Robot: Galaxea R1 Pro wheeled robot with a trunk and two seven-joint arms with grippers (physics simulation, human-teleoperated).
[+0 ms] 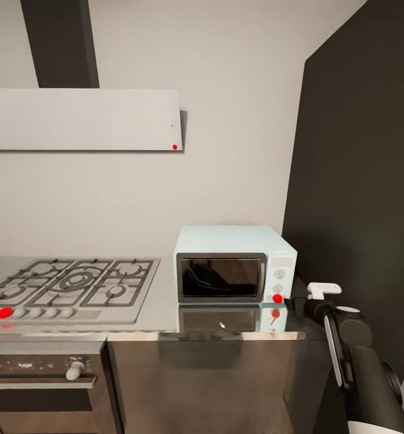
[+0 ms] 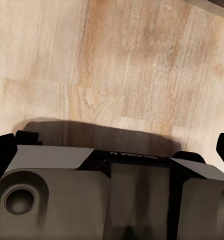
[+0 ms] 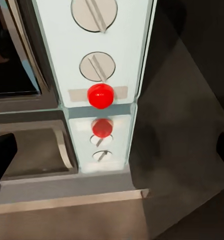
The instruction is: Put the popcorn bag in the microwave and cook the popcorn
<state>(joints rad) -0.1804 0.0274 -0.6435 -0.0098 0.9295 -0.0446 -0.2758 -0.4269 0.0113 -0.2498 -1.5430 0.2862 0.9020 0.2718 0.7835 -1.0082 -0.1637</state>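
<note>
- the microwave point(image 1: 235, 264) stood at the right end of the countertop point(image 1: 159, 301), its back toward the wall, its door shut and the round light at the foot of its control panel point(image 3: 100, 95) glowing red
- the popcorn bag could not be made out on the countertop; behind the dark glass there was only a vague shape, too dim to name, so i judged the bag likely inside already but could not confirm it
- by that reading, the fetching and loading looked done and the heating either under way or just being started; what was left was to wait for the popcorn to cook
- the right gripper point(image 1: 298, 301) sat just beside the microwave's lower right corner, at the level of the red light; in the right wrist view its dark fingertips point(image 3: 1, 157) showed at both sides of the frame, well apart, with nothing between them, so it was spread wide
- the left gripper pointed down at the wood floor point(image 2: 142, 65); its fingertips point(image 2: 4, 150) also sat wide apart at the frame's sides, holding nothing
- a gas hob point(image 1: 69, 286) took up the left part of the countertop, with a row of knobs along its front edge and one red knob point(image 1: 5, 313) at the left end
- below it was a built-in oven point(image 1: 42, 386), above it a pale hood point(image 1: 81, 119)
- a tall dark panel point(image 1: 358, 181) closed in the microwave's right side, leaving the arm little room there
</note>
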